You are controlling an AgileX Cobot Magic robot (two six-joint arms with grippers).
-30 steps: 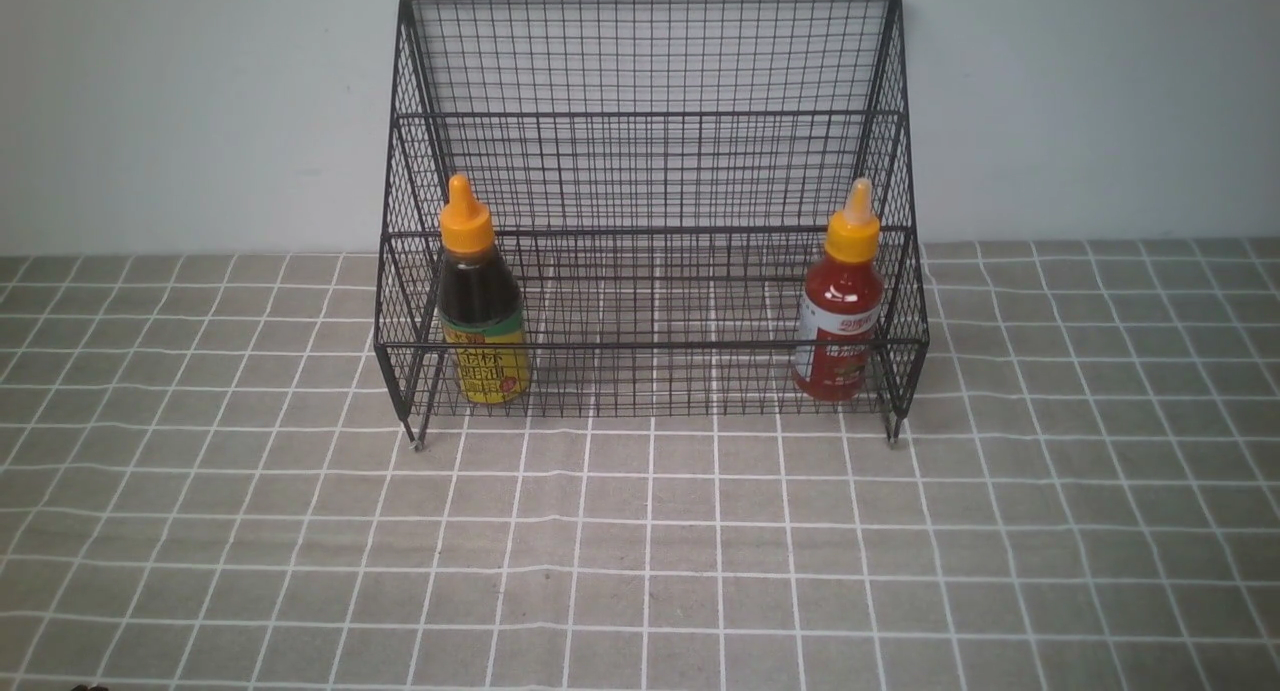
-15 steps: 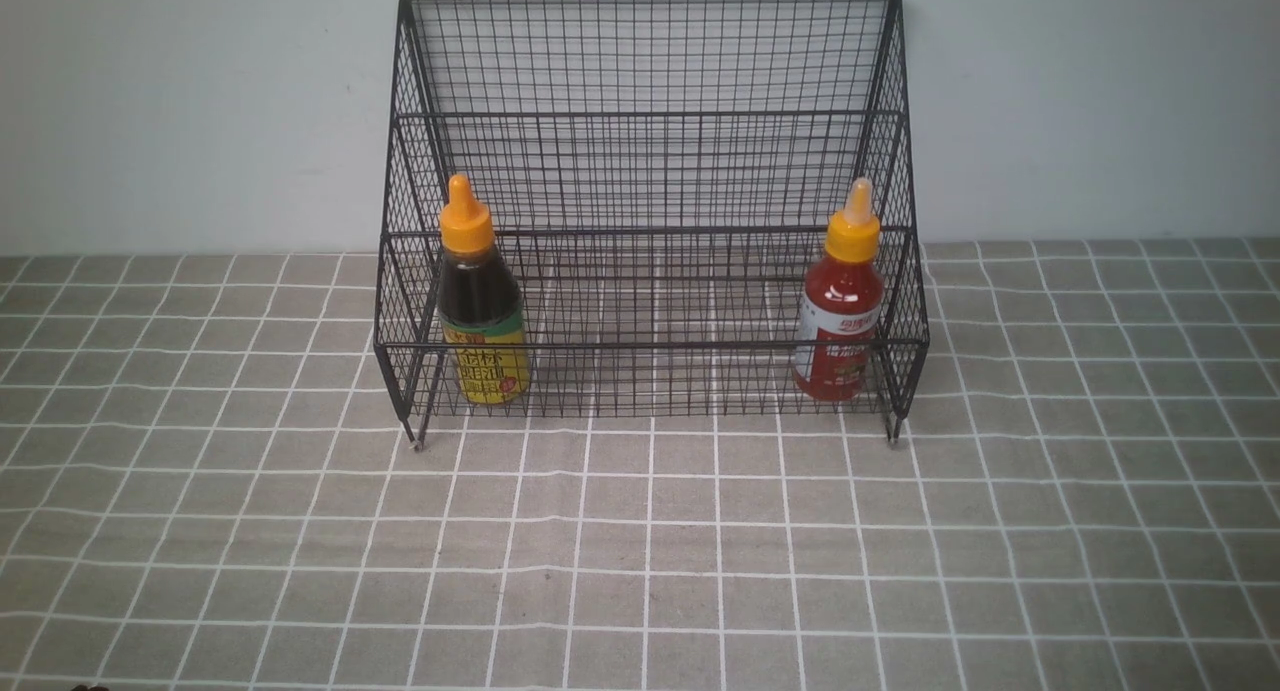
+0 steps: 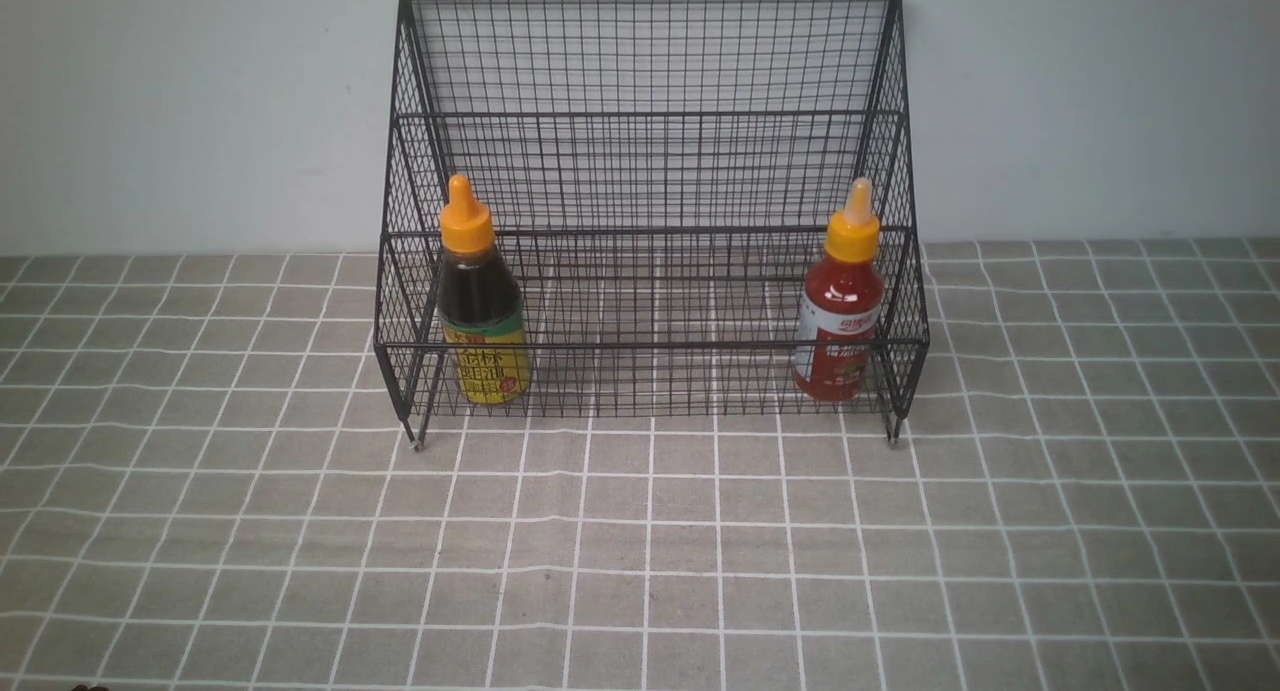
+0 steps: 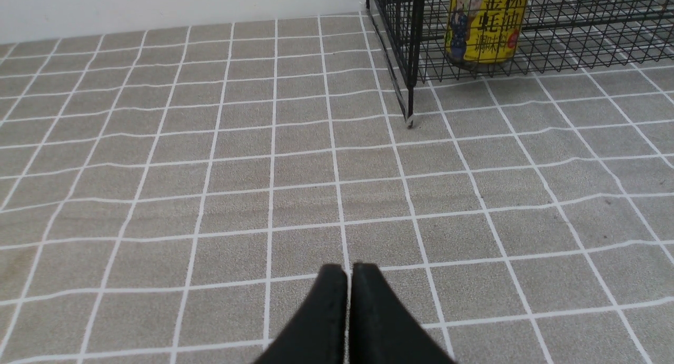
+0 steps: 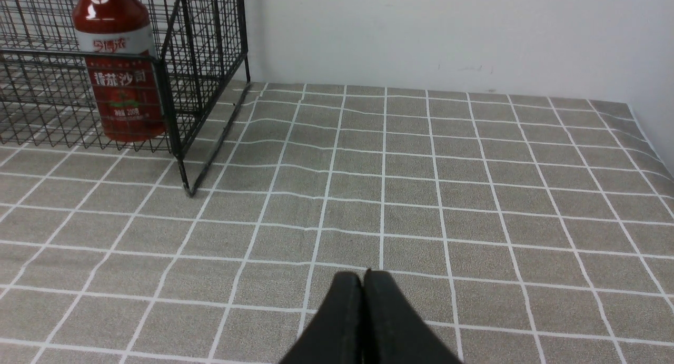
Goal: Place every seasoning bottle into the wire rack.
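Left gripper (image 4: 349, 272) and right gripper (image 5: 367, 277), both fully closed, nothing held. Inside black wire rack (image 3: 650, 344), lower tier: dark sauce bottle (image 3: 481, 291) toward left end, red sauce bottle (image 3: 842, 299) toward right end, both nozzle up. Beneath, white-gridded grey cloth (image 3: 620, 531).

Red sauce bottle (image 5: 124, 79) inside black wire rack (image 5: 167, 106); tool (image 5: 364, 282) closed, apart.

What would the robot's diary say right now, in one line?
dark bottle: in rack | red bottle: in rack | both pincers: shut, empty
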